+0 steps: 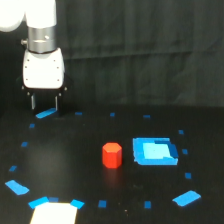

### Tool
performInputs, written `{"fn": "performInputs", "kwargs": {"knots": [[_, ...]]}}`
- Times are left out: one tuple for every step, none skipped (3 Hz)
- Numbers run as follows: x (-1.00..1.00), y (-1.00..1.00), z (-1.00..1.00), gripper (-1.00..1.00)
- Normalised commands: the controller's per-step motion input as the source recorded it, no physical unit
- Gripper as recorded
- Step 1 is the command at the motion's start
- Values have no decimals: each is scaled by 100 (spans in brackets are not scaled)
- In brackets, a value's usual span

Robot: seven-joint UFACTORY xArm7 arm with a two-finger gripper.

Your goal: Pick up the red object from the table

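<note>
The red object (112,155), a small red-orange hexagonal block, stands upright on the black table (75,145) near the middle of the exterior view. My gripper (45,103) hangs from the white arm at the far upper left, well away from the block and up-left of it. Its two dark fingers (33,102) point down with a gap between them and nothing held. The fingertips are just above a blue strip on the table.
A flat bright-blue square piece (154,151) lies just right of the red block. Blue tape squares and strips (186,198) dot the table. A white patch (54,213) with blue strips sits at the bottom left edge. A black curtain (150,50) hangs behind.
</note>
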Motion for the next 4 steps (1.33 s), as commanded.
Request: {"fn": "performInputs", "kwargs": {"knots": [[99, -95, -100, 100], [100, -100, -85, 100], [100, -100, -100, 93], [100, -100, -90, 100]]}}
